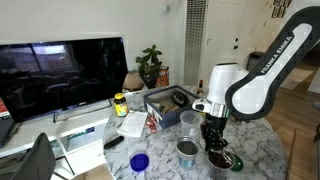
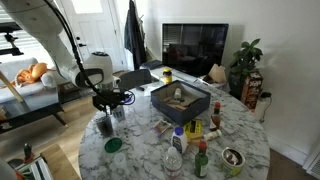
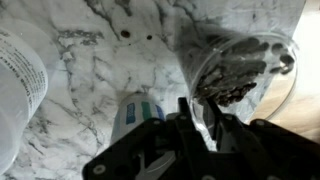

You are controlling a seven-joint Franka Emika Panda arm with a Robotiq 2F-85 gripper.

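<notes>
Grasp step: the claw (image 3: 200, 120) is closing on the rim of the clear plastic cup of dark crumbs (image 3: 240, 65), at its one o'clock on the white marble tabletop (image 3: 90, 45). Lifting calls for a level hold.

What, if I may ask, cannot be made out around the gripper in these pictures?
Wrist view: whether the gripper is open or shut, because its fingers are dark and blurred.
Wrist view: what the small banded object is, because the gripper covers its lower end.
Wrist view: the white container is cut off by the left edge.
Wrist view: the dark contents of the clear cup are blurred.
</notes>
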